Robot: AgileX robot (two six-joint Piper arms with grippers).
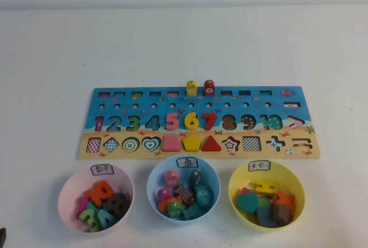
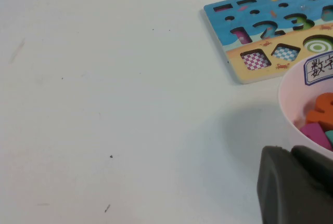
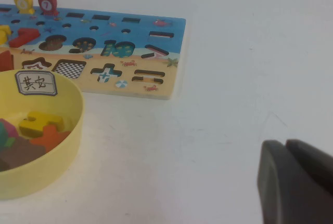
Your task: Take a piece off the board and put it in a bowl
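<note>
Nothing lifted yet: pink piece (image 1: 171, 143) sits in the board (image 1: 86, 122), both grippers (image 2: 296, 185) (image 3: 294, 182) parked, pressed together; next, reach and open

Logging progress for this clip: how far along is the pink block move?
Nothing done yet: the pink block still sits in the board, beside the yellow pentagon. Nothing is in hand: the left hand, shut, waits by the pink bowl; the right hand near the yellow bowl. Left: pick and drop.
</note>
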